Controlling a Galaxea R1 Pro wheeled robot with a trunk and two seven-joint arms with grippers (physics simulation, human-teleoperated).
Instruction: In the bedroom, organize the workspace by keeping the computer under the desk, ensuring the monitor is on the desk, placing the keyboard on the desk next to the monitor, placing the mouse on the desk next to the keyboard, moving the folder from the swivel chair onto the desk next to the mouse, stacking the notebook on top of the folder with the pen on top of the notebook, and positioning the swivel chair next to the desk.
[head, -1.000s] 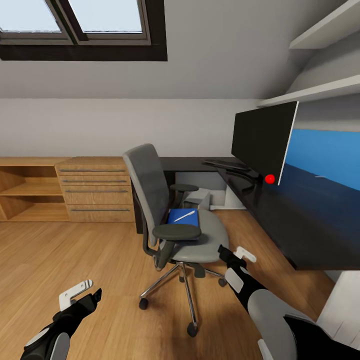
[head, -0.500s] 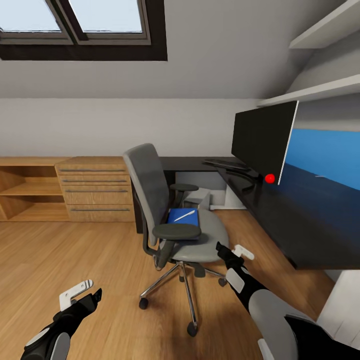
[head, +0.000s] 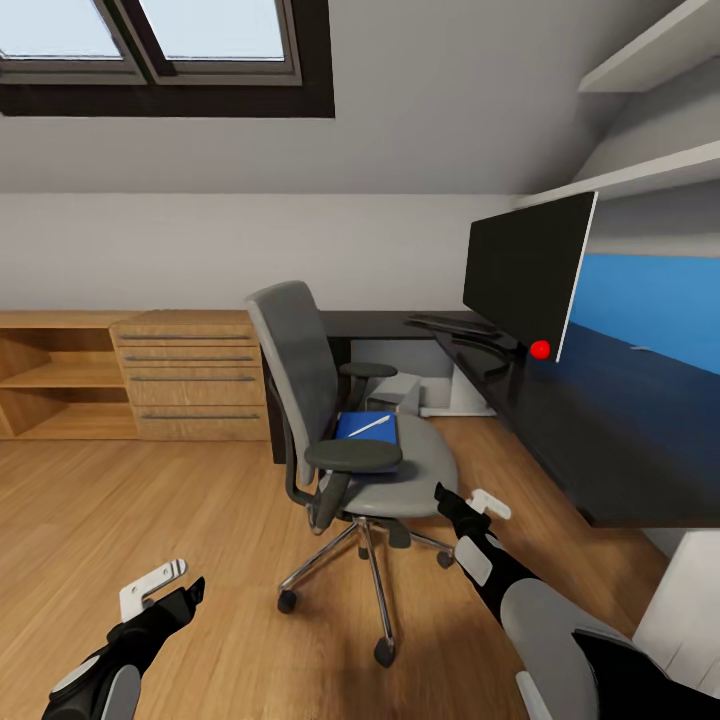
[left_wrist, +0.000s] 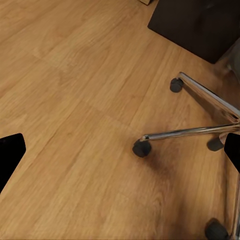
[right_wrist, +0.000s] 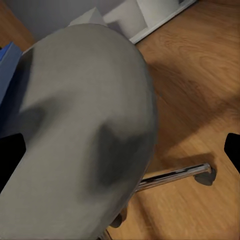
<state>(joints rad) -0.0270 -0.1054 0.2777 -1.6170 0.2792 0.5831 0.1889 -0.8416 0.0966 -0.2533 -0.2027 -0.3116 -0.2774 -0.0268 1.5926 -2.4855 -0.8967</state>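
A wooden floor is spreading under an attic bedroom. The right gripper, fingers spread and empty, is hovering just beside the front edge of the one swivel chair; one folder and one pen are lying on its seat. The left gripper, likewise released, is hanging well apart.
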